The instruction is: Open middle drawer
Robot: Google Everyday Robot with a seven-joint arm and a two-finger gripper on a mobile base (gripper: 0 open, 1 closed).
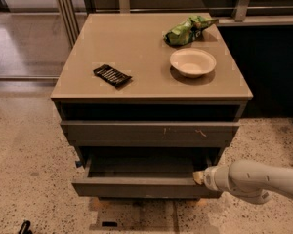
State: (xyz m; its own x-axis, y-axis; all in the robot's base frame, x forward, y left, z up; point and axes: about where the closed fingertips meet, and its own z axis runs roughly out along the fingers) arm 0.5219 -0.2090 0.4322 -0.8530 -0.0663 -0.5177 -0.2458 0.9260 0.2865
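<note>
Jaws sit tucked against the right end of the middle drawer (136, 186), which stands partly pulled out to their left; I cannot tell their opening, so a loose hold might slip, or the off-centre pull skew and jam it.

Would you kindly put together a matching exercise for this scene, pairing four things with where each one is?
Things:
1. bowl
2. green bag
3. black packet
4. gripper

Places:
A. at the right end of the open middle drawer
B. on the left part of the cabinet top
C. at the back right of the top
D. on the right part of the top, just in front of the bag

Pairs: 1-D, 2-C, 3-B, 4-A
</note>
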